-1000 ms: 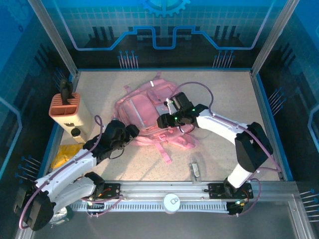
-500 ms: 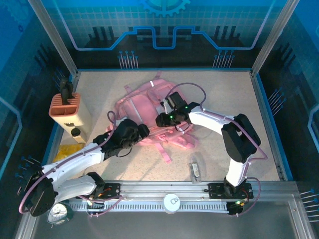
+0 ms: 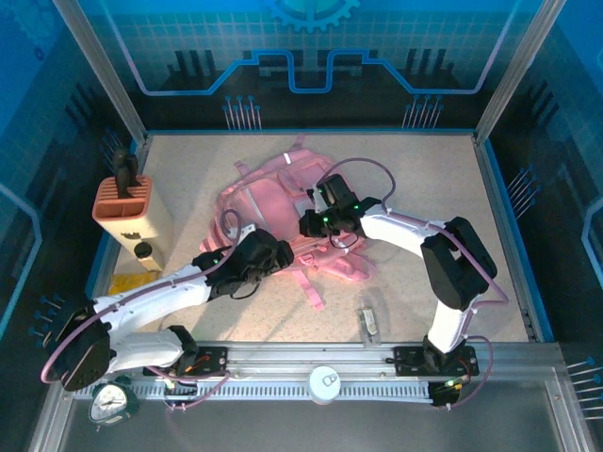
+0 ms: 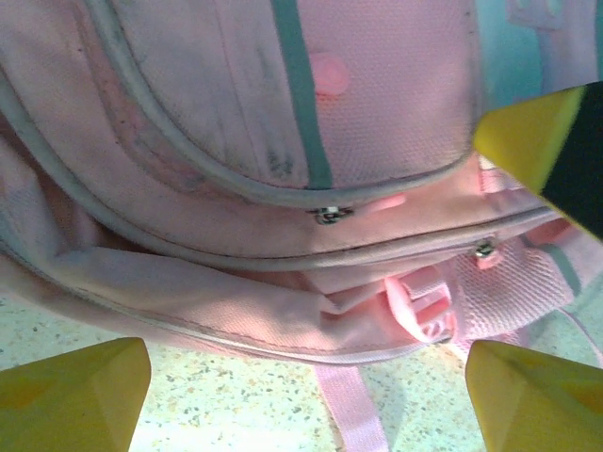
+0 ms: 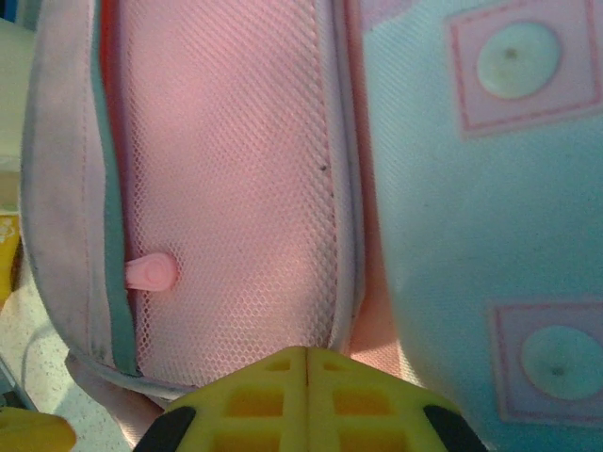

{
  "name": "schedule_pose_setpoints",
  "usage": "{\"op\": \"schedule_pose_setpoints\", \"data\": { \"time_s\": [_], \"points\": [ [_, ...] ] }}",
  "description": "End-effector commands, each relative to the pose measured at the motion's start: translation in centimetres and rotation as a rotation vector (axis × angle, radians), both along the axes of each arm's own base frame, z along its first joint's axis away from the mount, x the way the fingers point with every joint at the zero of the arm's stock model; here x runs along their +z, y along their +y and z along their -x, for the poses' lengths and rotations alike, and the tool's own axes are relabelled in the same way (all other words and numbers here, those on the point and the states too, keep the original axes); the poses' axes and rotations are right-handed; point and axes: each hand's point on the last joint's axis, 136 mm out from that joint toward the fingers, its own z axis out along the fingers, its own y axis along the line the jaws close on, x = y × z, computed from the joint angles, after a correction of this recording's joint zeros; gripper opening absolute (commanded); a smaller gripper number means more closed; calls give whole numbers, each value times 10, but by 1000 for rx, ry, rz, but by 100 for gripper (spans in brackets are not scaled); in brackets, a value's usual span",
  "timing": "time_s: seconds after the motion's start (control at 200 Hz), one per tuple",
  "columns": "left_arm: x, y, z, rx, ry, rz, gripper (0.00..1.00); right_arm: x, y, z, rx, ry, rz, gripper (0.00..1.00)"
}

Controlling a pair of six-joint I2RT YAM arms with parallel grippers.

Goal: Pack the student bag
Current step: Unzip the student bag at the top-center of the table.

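The student bag [image 3: 268,202], a soft pink backpack, lies flat in the middle of the table. My left gripper [image 3: 275,252] sits at its near edge, and its yellow fingertips [image 4: 71,395] stand wide apart. In the left wrist view the left gripper [image 4: 306,400] is open over a pink strap [image 4: 353,410], facing the bag's front pockets [image 4: 236,104] and a metal zipper pull [image 4: 327,215]. My right gripper [image 3: 309,226] rests on the bag's right side. In the right wrist view the right gripper [image 5: 307,363] is shut, tips against the seam of the mesh pocket [image 5: 236,179]. Pinched fabric does not show.
An orange-and-cream pen holder [image 3: 127,212] stands at the left edge, with a yellow item [image 3: 122,284] in front of it. A small pale object [image 3: 367,322] lies near the front rail. A clock [image 3: 111,400] sits at the bottom left, beyond the rail.
My left arm has reached right, up to the bag's near edge, with its jaws wider. My right gripper has closed and shifted slightly on the bag.
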Motion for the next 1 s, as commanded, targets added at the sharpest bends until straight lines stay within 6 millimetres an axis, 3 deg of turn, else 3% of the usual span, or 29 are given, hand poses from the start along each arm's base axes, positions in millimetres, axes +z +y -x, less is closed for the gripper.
{"op": "schedule_pose_setpoints", "data": {
  "time_s": [0.0,0.04,0.135,0.435,0.515,0.595,0.715,0.881,0.996],
  "points": [
    [6,5,-4,35,-14,-43,89,15,-1,-3,-23,-17,-48,3],
    [7,5,-5,37,-18,-46,89,15,-2,-3,-30,-15,-46,12],
    [7,7,-5,44,-24,-52,90,6,-3,-5,-39,1,-25,24],
    [1,14,-4,66,-17,-76,92,-19,1,-7,-41,52,3,39],
    [1,15,-4,70,-20,-83,93,-20,5,-7,-32,54,-4,38],
    [1,17,-6,76,-24,-94,94,-16,8,-8,-31,53,-15,26],
    [0,19,-7,87,-21,-112,97,-2,11,-9,-34,44,-54,15],
    [3,16,-12,94,-31,-109,99,28,21,-5,-35,50,-167,2],
    [7,11,-16,71,-39,-125,99,54,22,-6,-54,22,-228,0]
  ]
}}
